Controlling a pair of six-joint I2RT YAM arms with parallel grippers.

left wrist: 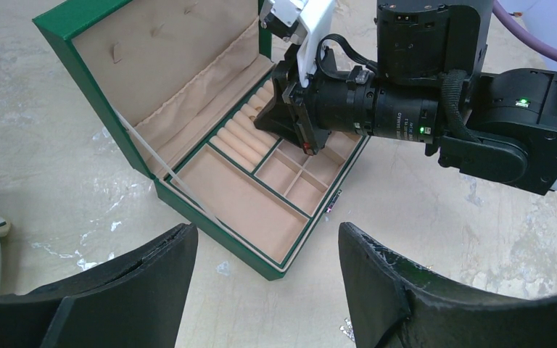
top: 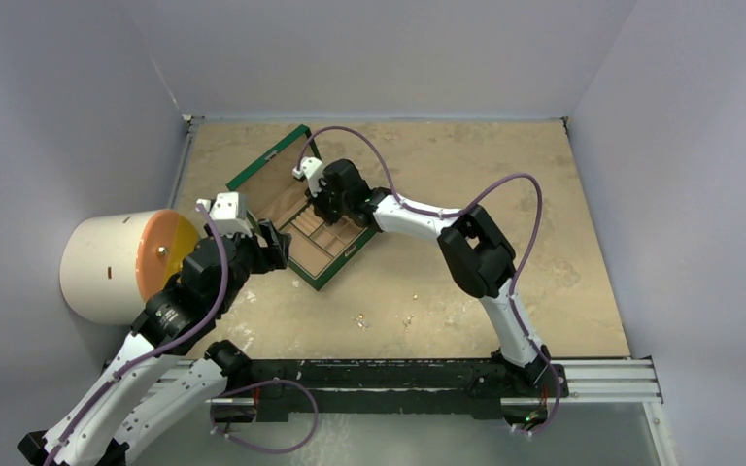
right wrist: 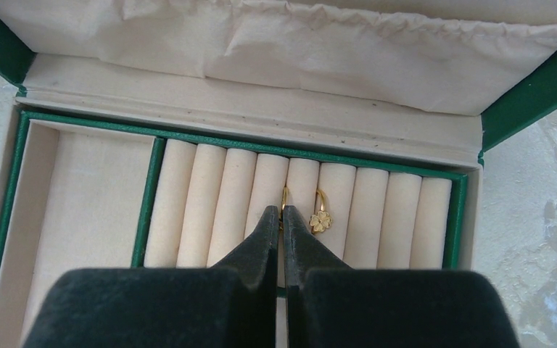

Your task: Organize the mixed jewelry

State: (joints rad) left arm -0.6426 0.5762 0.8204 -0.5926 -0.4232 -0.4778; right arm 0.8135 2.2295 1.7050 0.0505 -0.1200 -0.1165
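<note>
One green box (left wrist: 217, 235); two gold pieces (right wrist: 321, 220) inside.

Pale grey-lavender walls (top: 379, 49) on three sides of a mottled tan tabletop (top: 505, 146), under even light.

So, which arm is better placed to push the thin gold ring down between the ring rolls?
Right. The right tool is shut on the thin gold ring, directly at the ring rolls. The left tool hangs open, outside the green box.
</note>
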